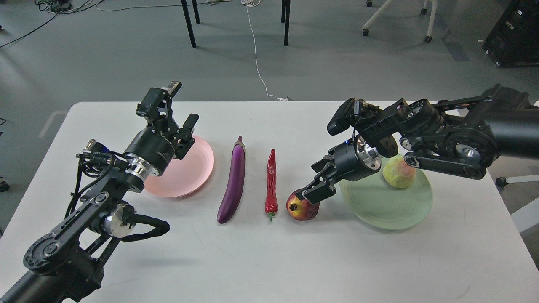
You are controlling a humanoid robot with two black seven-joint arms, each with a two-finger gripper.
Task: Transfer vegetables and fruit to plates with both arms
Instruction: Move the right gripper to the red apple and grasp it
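Observation:
The purple eggplant [233, 181], the red chili pepper [271, 181] and the pomegranate [302, 209] lie in a row on the white table. The yellow-green fruit [399, 172] sits on the far right part of the pale green plate [379, 210]. The pale pink plate [189, 172] holds nothing. My right gripper [313, 192] is open, low over the top of the pomegranate, its fingers just above or touching it. My left gripper [181, 107] is open and empty, raised over the pink plate's far left edge.
The white table [269, 261] has its far edge near the top of the objects' row and its right edge just past the green plate. Beyond it are chair and table legs [189, 25], a white cable [257, 54] on the floor and a black case [516, 33].

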